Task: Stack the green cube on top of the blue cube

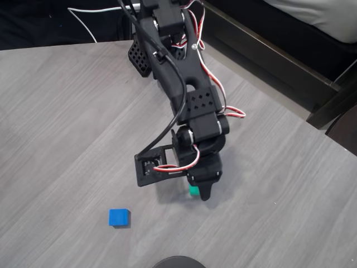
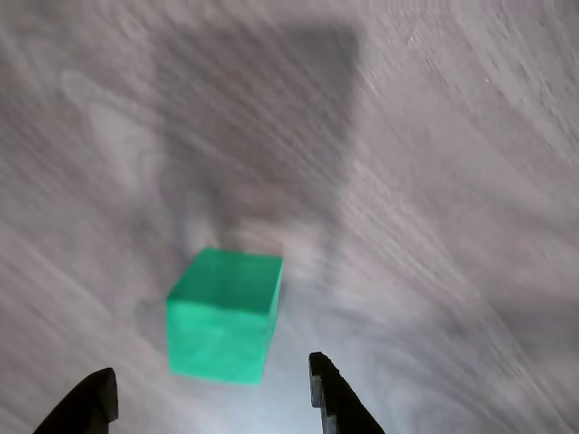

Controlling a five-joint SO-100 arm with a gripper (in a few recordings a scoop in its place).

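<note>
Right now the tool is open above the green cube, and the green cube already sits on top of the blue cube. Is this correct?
Not quite. The tool is open above the green cube, but that cube rests on the table, not stacked. The overhead view shows the blue cube standing apart, alone on the table.

Small matte teal-green cube (image 2: 223, 313): plain. Small matte bright blue cube (image 1: 119, 217): plain. Black plastic arm (image 1: 184, 95) carries red-and-white wires (image 1: 215, 84). Tabletop (image 1: 67, 123): pale grey wood-grain laminate. Gripper fingertips (image 2: 339, 398): black.
</note>
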